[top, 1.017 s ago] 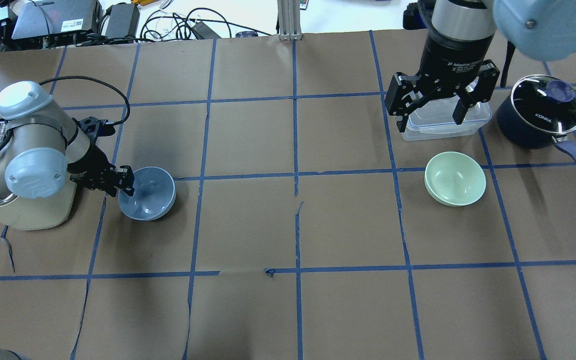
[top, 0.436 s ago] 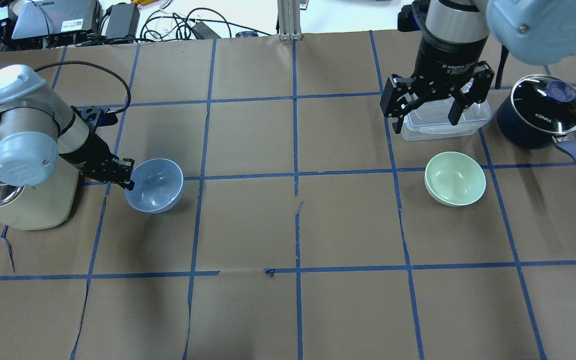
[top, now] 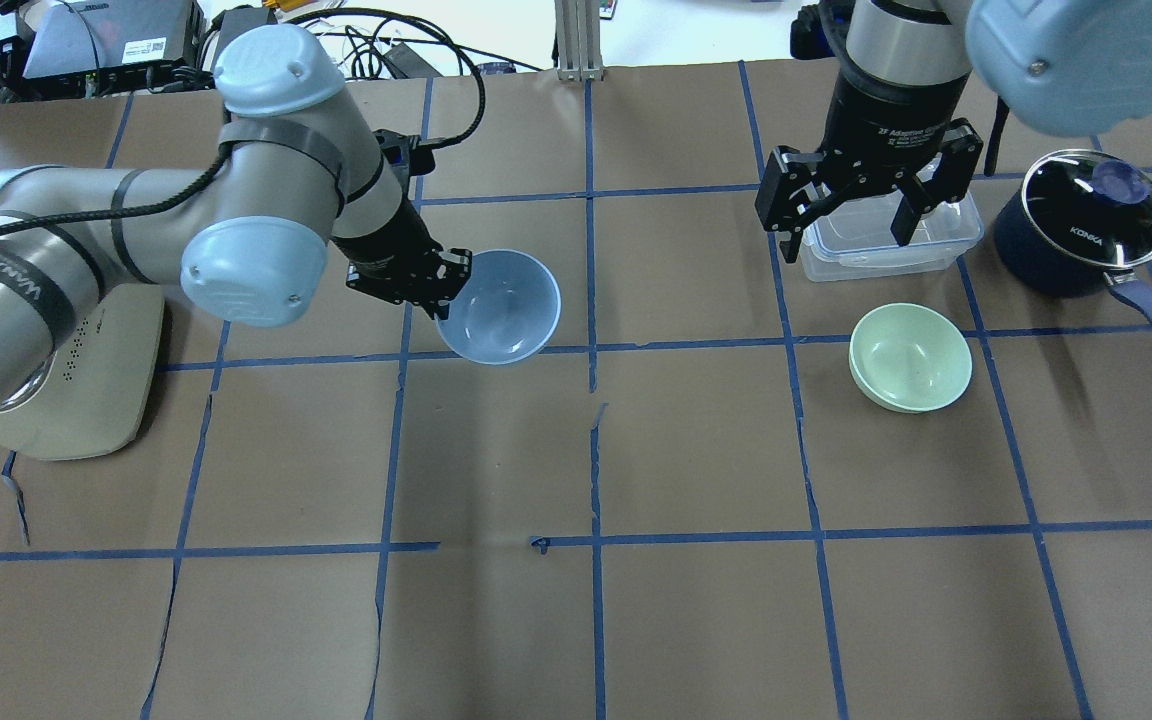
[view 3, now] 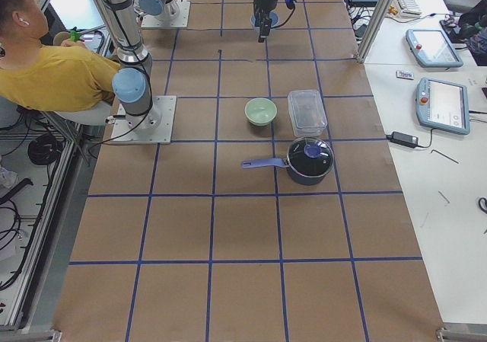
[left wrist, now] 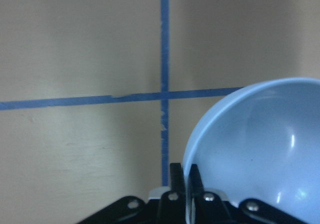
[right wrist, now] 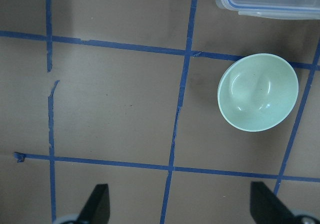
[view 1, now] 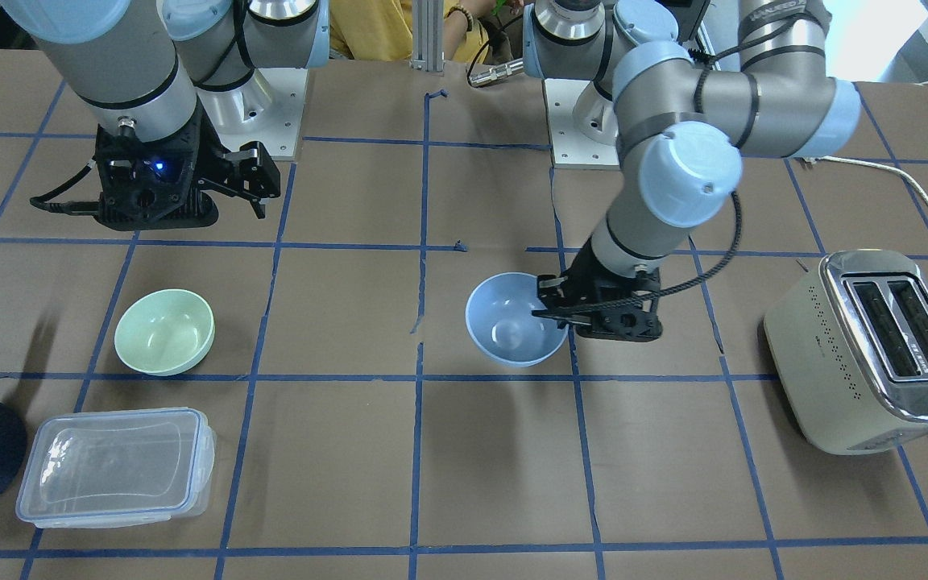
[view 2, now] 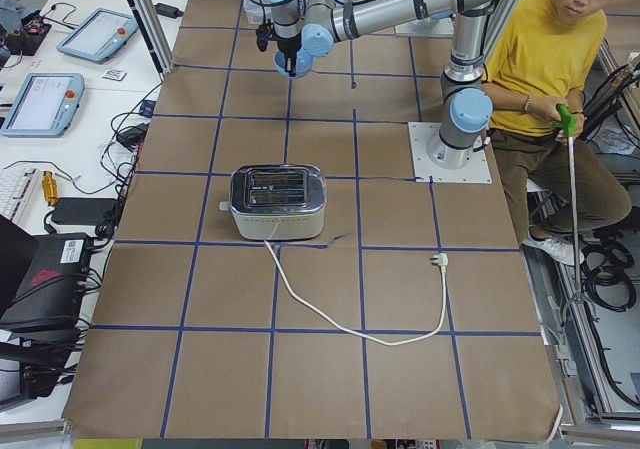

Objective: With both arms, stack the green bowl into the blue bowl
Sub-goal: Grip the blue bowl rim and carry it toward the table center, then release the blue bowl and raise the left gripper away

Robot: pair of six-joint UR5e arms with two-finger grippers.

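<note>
My left gripper [top: 441, 290] is shut on the rim of the pale blue bowl [top: 499, 306] and holds it above the table near the middle, tilted a little. The left wrist view shows the fingers [left wrist: 177, 176] pinching the bowl's [left wrist: 260, 154] edge. The front view shows the same grip on the blue bowl [view 1: 512, 322]. The mint-green bowl [top: 911, 357] sits upright and empty on the table to the right; it also shows in the front view [view 1: 164, 332] and the right wrist view [right wrist: 257, 92]. My right gripper [top: 846, 210] is open and empty, high above the table.
A clear plastic container [top: 936, 240] lies beyond the green bowl. A dark navy saucepan with a glass lid [top: 1081, 225] stands at the far right, its handle pointing toward the robot. A toaster [top: 86, 380] stands at the left under my left arm, with its cord trailing off.
My left arm has carried the blue bowl from beside the toaster to the right and farther out, toward the table's middle. The right gripper has shifted slightly and stays open.
</note>
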